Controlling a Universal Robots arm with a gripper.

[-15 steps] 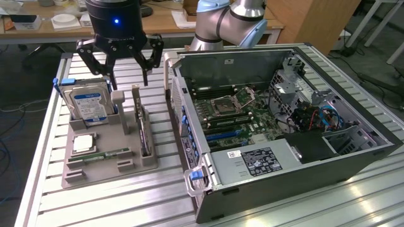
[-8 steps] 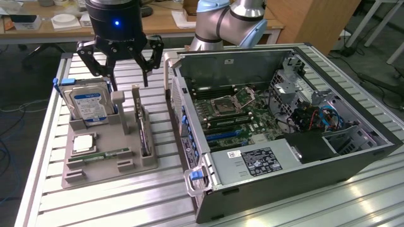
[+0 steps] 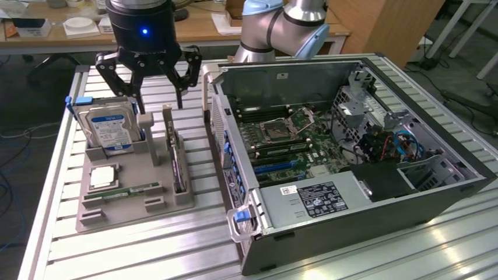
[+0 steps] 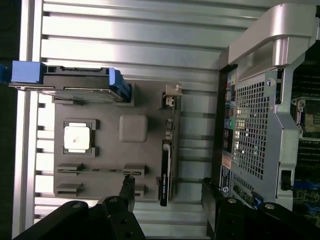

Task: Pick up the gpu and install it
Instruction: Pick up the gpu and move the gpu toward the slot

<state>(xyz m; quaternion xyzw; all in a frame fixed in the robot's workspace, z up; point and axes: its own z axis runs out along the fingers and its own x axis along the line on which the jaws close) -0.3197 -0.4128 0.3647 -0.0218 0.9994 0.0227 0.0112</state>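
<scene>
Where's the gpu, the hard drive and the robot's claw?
gpu (image 4: 164,175), wrist view, dark card edge.
hard drive (image 3: 111,131), exterior view, blue-white label.
gripper (image 3: 155,94), exterior view, midway between its fingertips.

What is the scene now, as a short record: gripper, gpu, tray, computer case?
gripper: open, empty, hovering above the tray
gpu: standing on edge in its tray slot, untouched
tray: also holds hard drive and memory stick
computer case: side open, at the exterior view's right of the tray

Lab: slatted workbench (image 3: 155,245), cluttered desk (image 3: 198,28)
</scene>
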